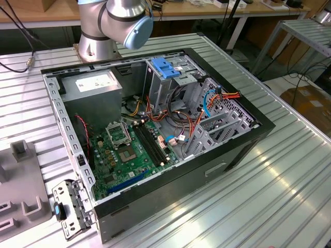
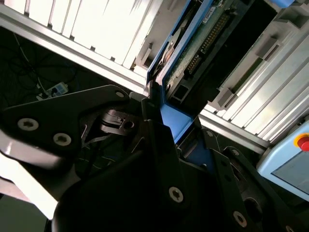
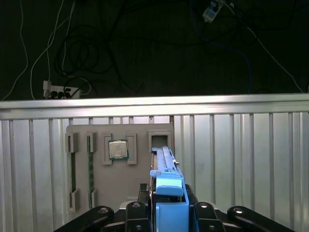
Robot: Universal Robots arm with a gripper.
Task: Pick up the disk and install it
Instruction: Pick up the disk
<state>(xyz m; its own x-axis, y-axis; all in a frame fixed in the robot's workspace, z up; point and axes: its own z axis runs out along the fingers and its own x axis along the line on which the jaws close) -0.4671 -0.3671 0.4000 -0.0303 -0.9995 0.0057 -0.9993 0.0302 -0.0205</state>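
No legible txt anywhere.

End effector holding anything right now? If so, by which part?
The disk, held on edge above the grey fixture plate. The end effector looks clamped across the disk's near end, on its bright blue sides.

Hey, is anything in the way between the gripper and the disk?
Nothing visible is. In the first wrist view the disk is held on edge in the gripper, with no other object between them.
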